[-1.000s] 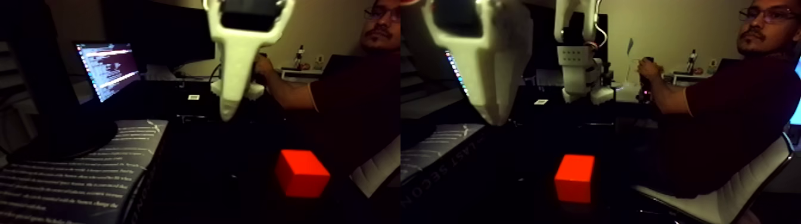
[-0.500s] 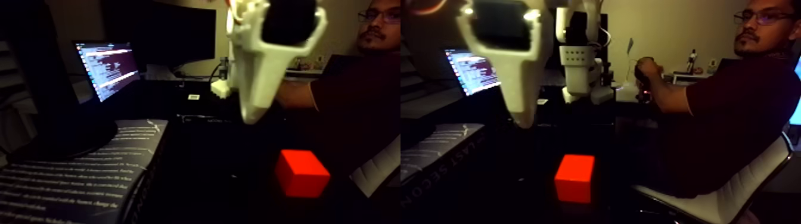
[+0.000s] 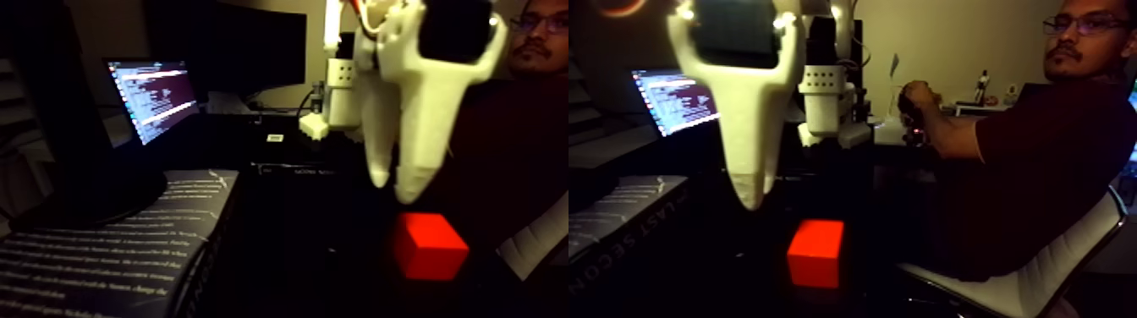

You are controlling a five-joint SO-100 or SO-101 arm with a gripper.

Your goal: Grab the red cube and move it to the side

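The fixed view holds two near-equal pictures side by side. The red cube (image 3: 429, 245) rests on the dark table in the left picture, and the same red cube (image 3: 816, 252) shows in the right picture. My white gripper (image 3: 395, 190) hangs just above and a little left of it, pointing down. Its two fingertips stand slightly apart with nothing between them. In the right picture one white finger (image 3: 751, 190) ends up and to the left of the cube, not touching it.
A lit laptop (image 3: 152, 97) and a dark monitor (image 3: 228, 42) stand at the back left. A printed book (image 3: 101, 245) lies at the front left. A seated person (image 3: 1040, 161) on a white chair (image 3: 1015, 287) holds a controller beside a white arm base (image 3: 825, 101).
The gripper has moved right and down, from well left of the cube to just above it. A second finger now shows beside the first. The cube has not moved.
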